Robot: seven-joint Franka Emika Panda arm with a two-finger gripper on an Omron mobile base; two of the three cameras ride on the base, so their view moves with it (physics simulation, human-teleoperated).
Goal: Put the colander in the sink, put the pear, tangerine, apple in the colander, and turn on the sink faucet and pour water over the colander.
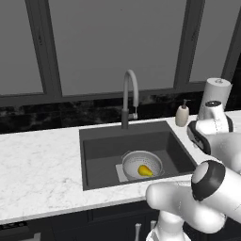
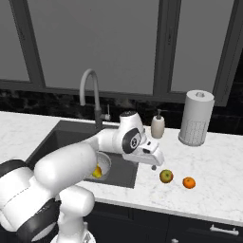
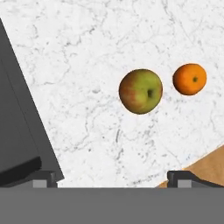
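On the white veined marble table (image 2: 209,180), right of the sink (image 1: 101,150), the apple (image 2: 165,176) and the tangerine (image 2: 189,182) sit just beside each other without touching. The apple is a round fruit mottled red and green with a dark dimple at its stalk; in the hand view it lies at about 2 o'clock from the picture's middle, with the smooth orange tangerine at 2 o'clock beyond it. The gripper (image 2: 154,164) hangs over the table between the sink's edge and the apple, its two small dark fingers (image 3: 181,176) spread wide apart with nothing between them.

The sink is a matte dark grey rectangular basin. Inside it, toward the 5 o'clock corner in the left base view, stands the colander (image 1: 142,164), a round pale metal bowl dotted with holes, and the yellow tapering pear (image 1: 145,171) lies in it. The faucet (image 1: 130,96), a slim grey arched tube on a dark cylinder, rises at the basin's back rim. A cream soap bottle (image 2: 157,126) and a ribbed white paper towel roll (image 2: 196,118) stand behind.
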